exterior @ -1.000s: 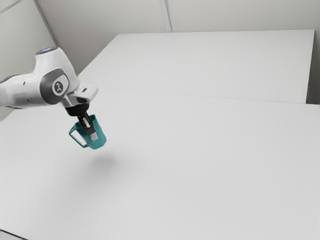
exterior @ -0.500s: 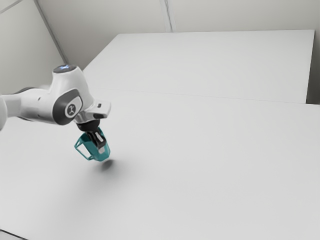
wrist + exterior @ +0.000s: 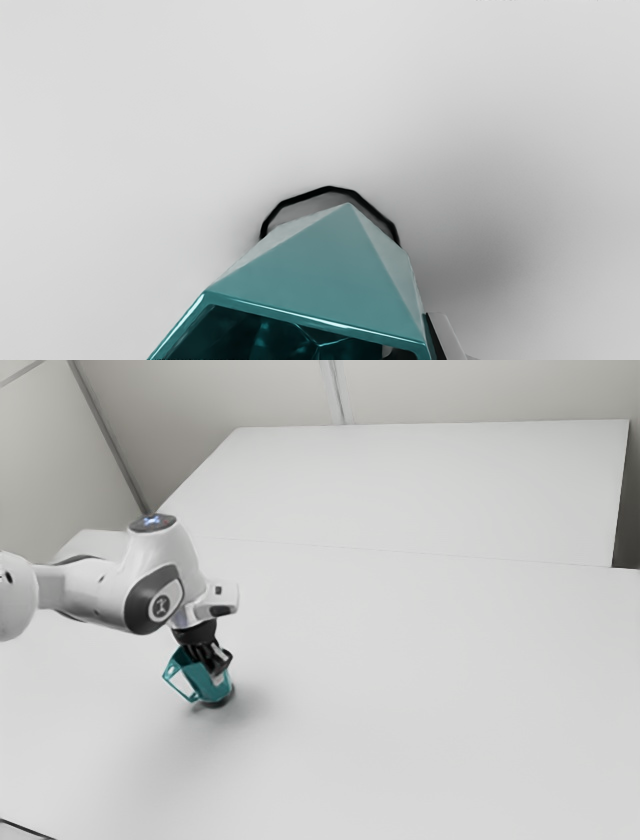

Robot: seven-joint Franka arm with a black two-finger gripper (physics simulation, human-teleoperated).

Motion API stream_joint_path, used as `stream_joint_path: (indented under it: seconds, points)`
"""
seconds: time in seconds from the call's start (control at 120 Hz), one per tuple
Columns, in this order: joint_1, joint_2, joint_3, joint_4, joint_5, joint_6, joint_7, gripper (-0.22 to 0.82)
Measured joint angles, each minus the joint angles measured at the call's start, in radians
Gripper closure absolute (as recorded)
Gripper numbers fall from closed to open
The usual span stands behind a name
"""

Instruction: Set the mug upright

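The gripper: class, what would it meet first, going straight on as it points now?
Probably the tabletop: the gripper slants down toward it, holding the mug. The mug's base would likely arrive first, if not touching already; the gap is unclear.

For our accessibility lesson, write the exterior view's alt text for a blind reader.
A tilted, faceted teal mug, handle toward the exterior view's left, is held by the black two-finger claw of a white robot arm at a white table.

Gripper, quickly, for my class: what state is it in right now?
Gripper: closed, holding the tilted teal mug by its wall, one finger inside and the other outside.
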State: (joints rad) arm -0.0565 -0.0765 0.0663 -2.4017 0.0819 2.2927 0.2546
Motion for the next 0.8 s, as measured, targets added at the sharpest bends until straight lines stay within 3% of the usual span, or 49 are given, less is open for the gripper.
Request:
stream_joint_path:
  seconds: [0.267,0.542,0.8]
  points:
    - [-0.011,0.026,-0.001,-0.002,0.001,0.033,-0.072,0.77]
    - [-0.015,0.012,-0.008,-0.001,-0.011,0.042,-0.104,0.36]
    - [-0.016,-0.025,-0.013,0.033,-0.022,0.021,-0.118,0.13]
